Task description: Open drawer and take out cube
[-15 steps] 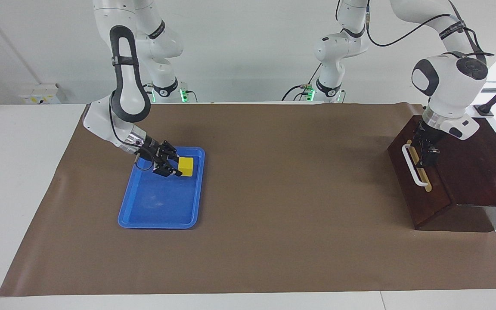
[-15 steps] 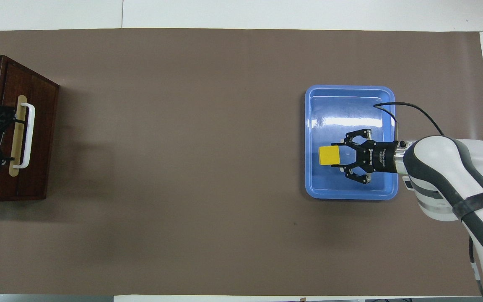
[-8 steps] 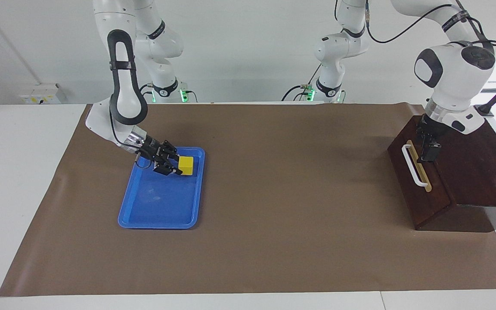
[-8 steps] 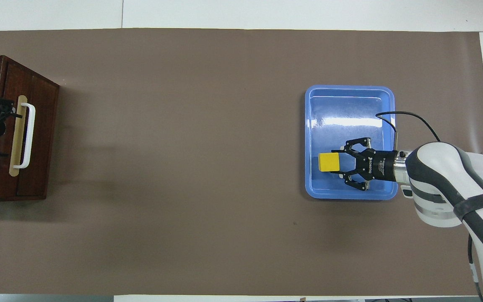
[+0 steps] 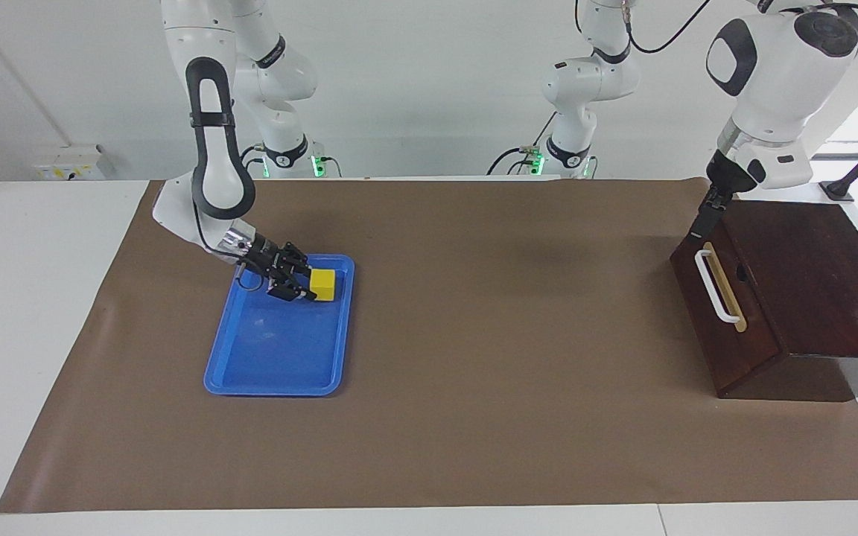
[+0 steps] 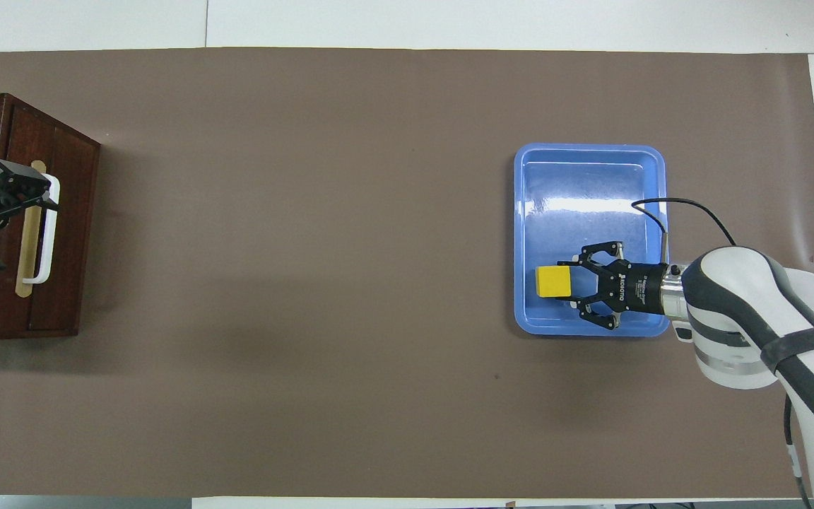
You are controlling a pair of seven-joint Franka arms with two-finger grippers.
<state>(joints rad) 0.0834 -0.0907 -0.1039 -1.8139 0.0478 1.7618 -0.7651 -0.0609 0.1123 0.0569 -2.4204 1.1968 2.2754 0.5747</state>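
Note:
The dark wooden drawer with its white bar handle is shut, flush in its box at the left arm's end of the table; it also shows in the overhead view. My left gripper is open and empty, raised over the handle; the overhead view shows it too. My right gripper is shut on the yellow cube, low over the blue tray. The overhead view shows this gripper and the cube over the tray's end nearer the robots.
The blue tray lies toward the right arm's end of the brown mat and holds nothing else. The dark box stands at the mat's edge. A black cable loops from the right wrist over the tray.
My left gripper has risen off the drawer box. My right gripper has carried the cube a little toward the robots within the tray.

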